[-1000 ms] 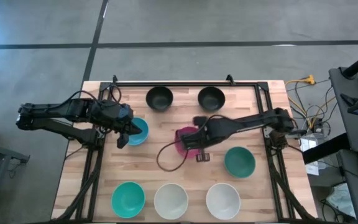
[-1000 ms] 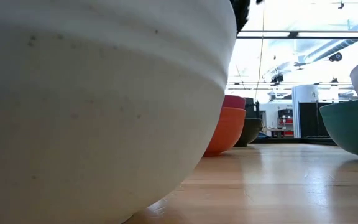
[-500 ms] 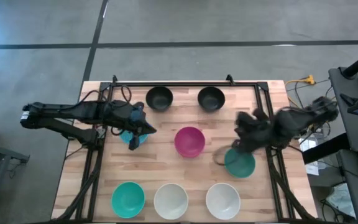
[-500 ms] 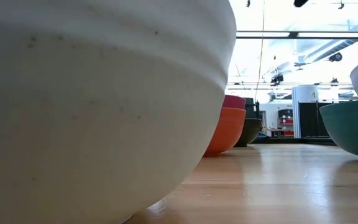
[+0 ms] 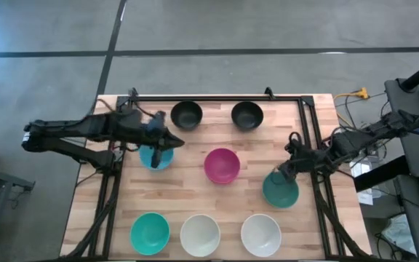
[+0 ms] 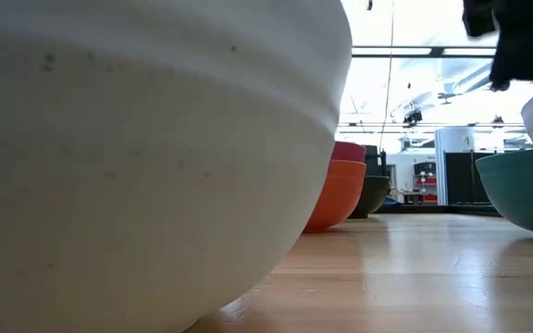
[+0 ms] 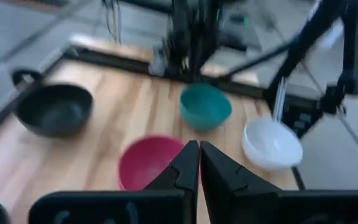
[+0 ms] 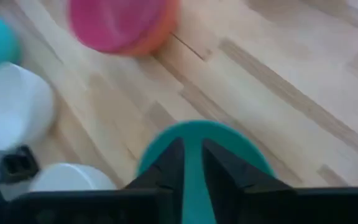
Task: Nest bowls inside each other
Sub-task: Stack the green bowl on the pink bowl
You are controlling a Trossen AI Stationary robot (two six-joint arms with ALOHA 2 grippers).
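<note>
Red bowl (image 6: 333, 196) under magenta bowl (image 5: 222, 165), low and right wrist views only.

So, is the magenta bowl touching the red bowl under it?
Touching. In the low view the magenta bowl sits nested inside the red bowl, only its rim showing, with no gap between them.

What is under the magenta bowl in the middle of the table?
The magenta bowl sits nested in a red-orange bowl, whose rim shows just below it in the low view. From above, the magenta bowl covers it completely, so its inside cannot be seen.
</note>
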